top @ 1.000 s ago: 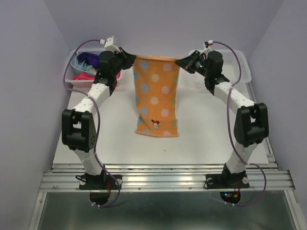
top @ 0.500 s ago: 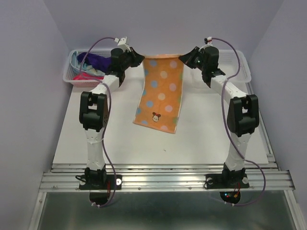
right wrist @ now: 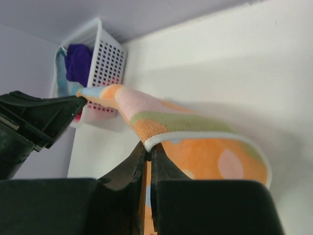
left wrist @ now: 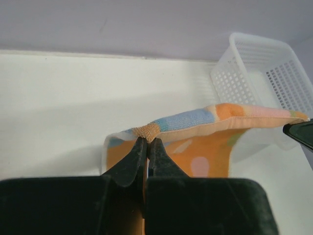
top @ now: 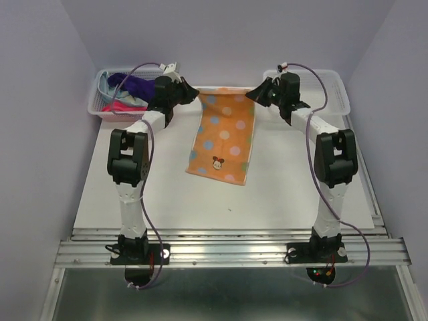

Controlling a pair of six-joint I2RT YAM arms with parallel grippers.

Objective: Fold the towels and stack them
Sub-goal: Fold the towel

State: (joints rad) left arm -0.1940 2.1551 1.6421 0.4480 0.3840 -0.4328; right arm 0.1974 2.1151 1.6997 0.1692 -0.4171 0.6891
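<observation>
An orange towel with pale and blue spots (top: 224, 137) is stretched between my two grippers at the far middle of the table, its lower part lying on the white surface. My left gripper (top: 194, 95) is shut on its far left corner, seen in the left wrist view (left wrist: 146, 139). My right gripper (top: 251, 93) is shut on its far right corner, seen in the right wrist view (right wrist: 149, 146). A dark purple towel (top: 134, 85), a pink-red towel (top: 120, 105) and a light blue towel (top: 103, 83) lie in the left basket (top: 97, 110).
A second white mesh basket (top: 334, 90) stands at the far right, also in the left wrist view (left wrist: 259, 63). The back wall is close behind both grippers. The white table mat (top: 281, 194) ends at a metal rail in front.
Both grippers have carried the towel's top edge away toward the back wall and down. The towel went from hanging to lying mostly on the table.
</observation>
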